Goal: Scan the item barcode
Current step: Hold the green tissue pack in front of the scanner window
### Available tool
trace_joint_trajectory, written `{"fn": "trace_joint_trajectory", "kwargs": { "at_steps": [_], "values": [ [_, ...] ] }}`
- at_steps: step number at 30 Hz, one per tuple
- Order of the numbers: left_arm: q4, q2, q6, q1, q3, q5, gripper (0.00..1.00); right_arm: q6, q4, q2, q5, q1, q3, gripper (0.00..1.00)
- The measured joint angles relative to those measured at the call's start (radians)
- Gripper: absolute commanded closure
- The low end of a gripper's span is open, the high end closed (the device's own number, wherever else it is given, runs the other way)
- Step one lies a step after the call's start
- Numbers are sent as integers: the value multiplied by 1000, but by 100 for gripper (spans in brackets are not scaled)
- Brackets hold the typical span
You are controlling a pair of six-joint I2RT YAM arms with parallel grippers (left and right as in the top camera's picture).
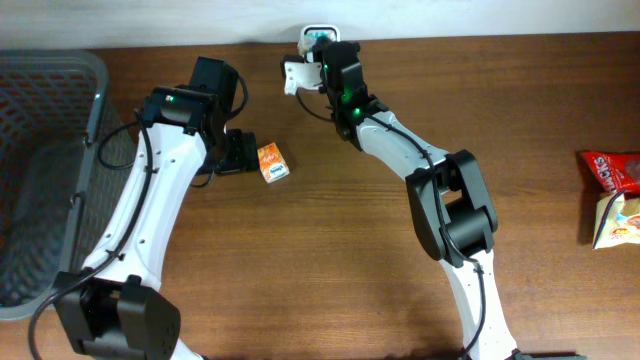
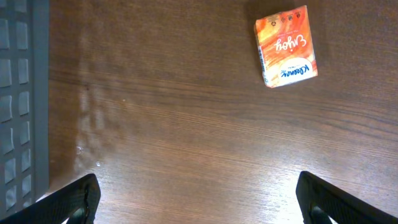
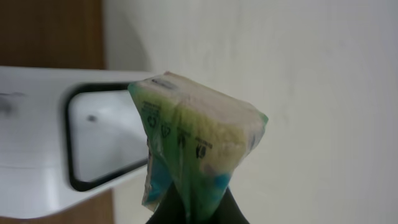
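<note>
Seen from above, a brown wooden table (image 1: 350, 250) with fine straight grain fills the frame; two white and black robot arms reach up from the lower edge.

At top centre, the right pincer (image 3: 188, 210) is pinched tight on the bottom edge of a green packet (image 3: 196, 146); the packet is soft, crinkly plastic film, squeezed into a wedge that widens upward, pale cream on its broad face, green along the edges, with a touch of blue low down and small dark printed symbols on one side; it stands upright just in front of the scanner (image 3: 37, 143), at the table's far edge.

The scanner is smooth white plastic with rounded corners; a dark rim frames its glossy pale window; to the right of it is a plain off-white wall (image 3: 311, 74).

In the upper left quarter, the left pincer (image 2: 198, 186) hangs spread wide and empty over bare wood; its black fingers (image 2: 78, 199) show in the bottom corners of the wrist view.

An orange packet (image 2: 286, 46), small, rectangular and shiny, lies flat on the table beside that pincer, apart from both fingers.

A grey plastic mesh basket (image 1: 98, 100) fills the left edge; crumpled red and yellow snack bags (image 1: 612, 200) lie at the right edge.
</note>
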Motion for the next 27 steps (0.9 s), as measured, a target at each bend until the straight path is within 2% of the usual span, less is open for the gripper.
{"fn": "trace_joint_trajectory", "kwargs": {
  "at_steps": [4, 9, 15, 23, 27],
  "values": [
    [0, 0, 0, 0, 0, 0, 1, 64, -10, 0, 23, -4, 35, 96],
    [0, 0, 0, 0, 0, 0, 1, 113, -117, 3, -60, -8, 92, 96],
    [0, 0, 0, 0, 0, 0, 1, 126, -51, 75, -78, -26, 95, 96],
    [0, 0, 0, 0, 0, 0, 1, 140, -89, 77, -81, -50, 96, 96],
    [0, 0, 0, 0, 0, 0, 1, 143, -30, 77, -81, -49, 96, 96]
  ]
}}
